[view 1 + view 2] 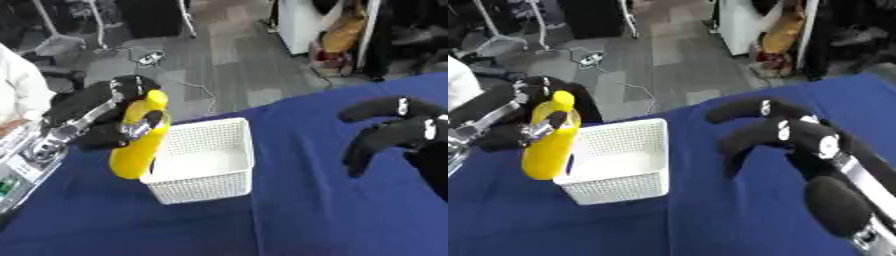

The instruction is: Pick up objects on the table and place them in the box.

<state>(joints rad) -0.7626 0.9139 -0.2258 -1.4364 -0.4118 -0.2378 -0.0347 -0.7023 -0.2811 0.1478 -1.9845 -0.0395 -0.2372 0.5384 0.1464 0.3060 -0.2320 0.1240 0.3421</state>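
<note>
My left hand (92,117) is shut on a yellow bottle (140,137), holding it nearly upright in the air just left of a white mesh box (206,162). The bottle's lower end overlaps the box's left rim in the left eye view. The box stands on the blue table (332,210) and looks empty inside. My right hand (785,135) hovers above the table to the right of the box, its fingers relaxed and holding nothing.
A grey device (26,160) at the left is part of my left arm. Beyond the table's far edge lie a grey floor with cables (153,57) and cluttered furniture. A person's white sleeve (17,85) shows at far left.
</note>
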